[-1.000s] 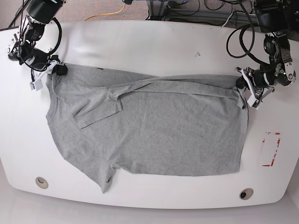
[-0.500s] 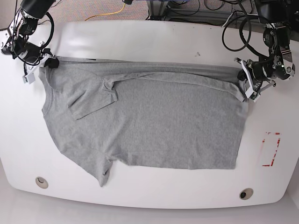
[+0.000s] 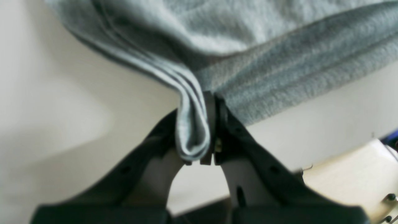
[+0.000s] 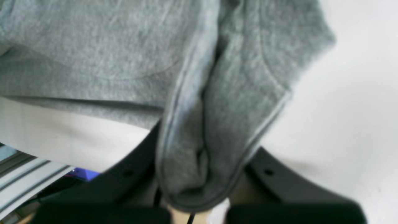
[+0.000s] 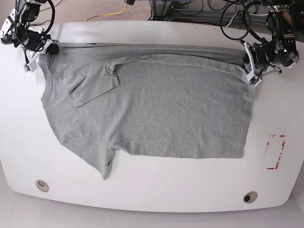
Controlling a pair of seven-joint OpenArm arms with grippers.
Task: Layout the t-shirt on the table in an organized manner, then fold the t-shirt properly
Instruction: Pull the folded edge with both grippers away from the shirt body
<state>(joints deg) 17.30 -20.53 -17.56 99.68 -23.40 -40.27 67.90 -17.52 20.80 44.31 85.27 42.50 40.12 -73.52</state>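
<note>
Base view: t-shirt (image 5: 152,109) lies spread on the table (image 5: 156,194), long axis running left–right across the view. Collar/shoulder end at view left, straight hem at view right. One sleeve folded onto the body near upper left, the other sticks out toward the near edge at lower left. Far edge is pulled into a taut, rolled band between the two grippers. Fabric is heather-grey knit, mostly flat with light creases. No print readable on the upward side. Table is glossy white with rounded corners, two round grommets (image 5: 42,185) near the front edge, red tape rectangle (image 5: 275,152) at view right, clear of the shirt. Right gripper (image 5: 47,49) at view left, left gripper (image 5: 250,64) at view right, each at a far corner of the shirt.

Left wrist view: left gripper (image 3: 207,130) jaws clamped nearly together on a thin folded edge of grey fabric with stitched hem lines; cloth loops down between the black fingers (image 3: 245,140). Picture is soft.

Right wrist view: right gripper (image 4: 199,186) closed on a thicker bunch of grey knit, seam edge visible, wad fills the gap between the jaws. White table surface behind it.
</note>
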